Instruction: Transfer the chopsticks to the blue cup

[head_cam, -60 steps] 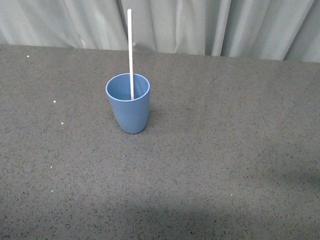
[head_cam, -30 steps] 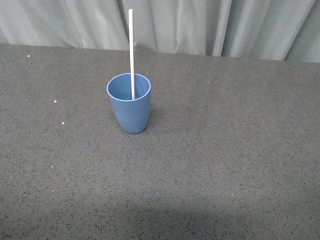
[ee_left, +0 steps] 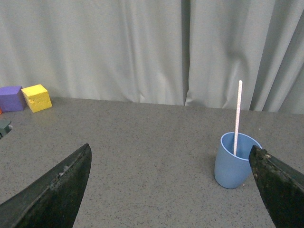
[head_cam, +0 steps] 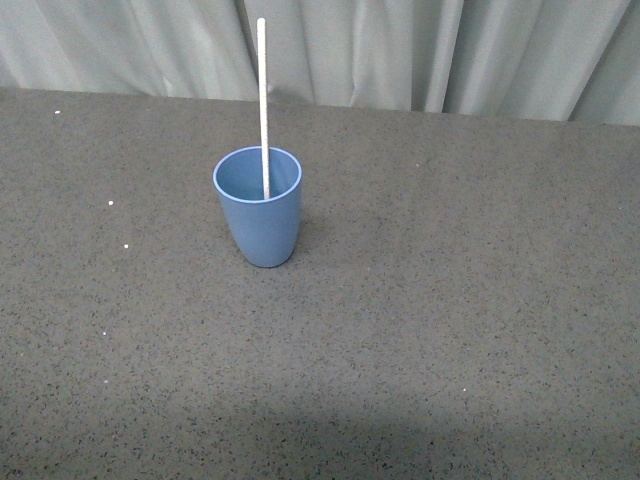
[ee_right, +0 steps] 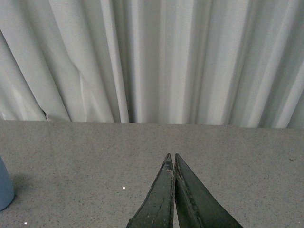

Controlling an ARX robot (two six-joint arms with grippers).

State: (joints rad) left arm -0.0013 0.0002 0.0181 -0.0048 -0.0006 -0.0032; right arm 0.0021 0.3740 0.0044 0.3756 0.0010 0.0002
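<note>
The blue cup stands upright on the grey speckled table. One thin off-white chopstick stands in it, leaning on the far rim and rising well above it. Neither arm shows in the front view. In the left wrist view my left gripper is open and empty, back from the cup and the chopstick, which sit close to one of its fingers. In the right wrist view my right gripper is shut and empty above bare table; an edge of the cup shows at the frame's side.
Pale grey curtains hang along the table's far edge. In the left wrist view a yellow block and a purple block sit by the curtain, and a dark object shows at the frame edge.
Almost nothing. The cup and chopstick sit a few pixels further right than a second ago, which looks like a slight camera shift. No gripper enters the front view.
</note>
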